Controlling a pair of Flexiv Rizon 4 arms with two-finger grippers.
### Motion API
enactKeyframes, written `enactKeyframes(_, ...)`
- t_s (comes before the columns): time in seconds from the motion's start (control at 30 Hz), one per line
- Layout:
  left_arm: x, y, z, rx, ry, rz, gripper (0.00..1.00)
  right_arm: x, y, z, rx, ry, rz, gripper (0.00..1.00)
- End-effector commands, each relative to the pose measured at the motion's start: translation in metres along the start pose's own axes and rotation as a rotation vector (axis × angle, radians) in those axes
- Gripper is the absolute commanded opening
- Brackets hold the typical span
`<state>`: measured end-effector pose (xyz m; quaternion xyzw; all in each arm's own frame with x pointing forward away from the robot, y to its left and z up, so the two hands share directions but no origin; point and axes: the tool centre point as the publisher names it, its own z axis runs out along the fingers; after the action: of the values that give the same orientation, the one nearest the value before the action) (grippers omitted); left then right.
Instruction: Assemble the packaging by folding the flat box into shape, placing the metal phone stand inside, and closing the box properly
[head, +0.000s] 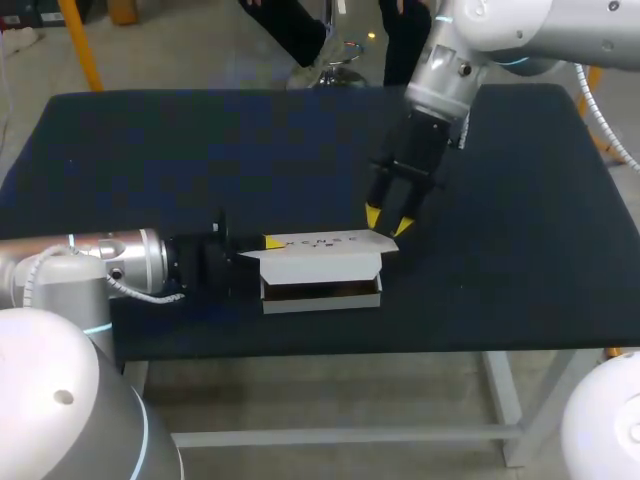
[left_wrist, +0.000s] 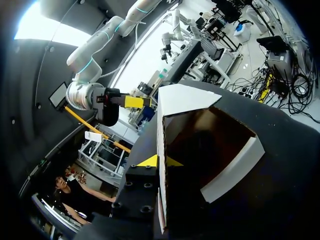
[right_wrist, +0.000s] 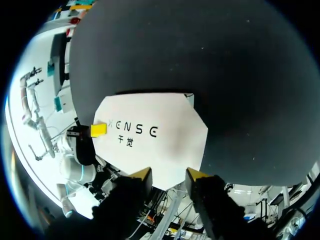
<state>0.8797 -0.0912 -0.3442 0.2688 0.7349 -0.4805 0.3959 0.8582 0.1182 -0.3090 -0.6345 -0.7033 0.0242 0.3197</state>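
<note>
White cardboard, brown inside: the box (head: 320, 262) sits on the black bench (head: 150, 160) near its front edge, about midway along. The upper panel carries dark print. In the head view it is only a faint row of marks. In the right wrist view it is two short lines across the panel (right_wrist: 155, 145), one under the other. That is the only writing you can see. The head view alone gives you the layout. The left arm (head: 110, 262) lies low along the bench at the box's left end, and the right arm (head: 445, 75) comes down from the far side over the box's far right corner. The left wrist view looks into the box: brown walls (left_wrist: 205, 135), a white flap (left_wrist: 235, 167) splayed outward, and a white top panel (left_wrist: 185, 100). The left jaws are nearly closed on a thin white panel at the box's left end. Yellow fingertips (left_wrist: 148, 161) press it from both sides, and one tip shows on top of the panel in the head view (head: 272, 242) and in the right wrist view (right_wrist: 98, 130). The right jaws stand moderately apart and hold nothing. Their yellow fingertips (head: 373, 215) point down at the panel's far right corner, and the panel edge lies just ahead of them in their own view (right_wrist: 141, 174). You cannot tell whether they touch it.
</note>
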Motion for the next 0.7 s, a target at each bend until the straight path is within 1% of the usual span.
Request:
enactKeyframes(0.03, 0.004, 0.004, 0.002, 0.012, 0.000, 0.000, 0.00, 0.001, 0.001, 0.005, -0.005, -0.005, -0.010, 0.48)
enactKeyframes(0.27, 0.005, 0.004, 0.002, 0.019, 0.003, -0.001, 0.00, 0.003, 0.000, 0.010, -0.022, -0.032, -0.032, 0.47)
enactKeyframes(0.7, 0.007, 0.004, 0.000, 0.030, 0.000, 0.004, 0.00, 0.002, 0.000, 0.023, -0.035, -0.052, -0.065, 0.47)
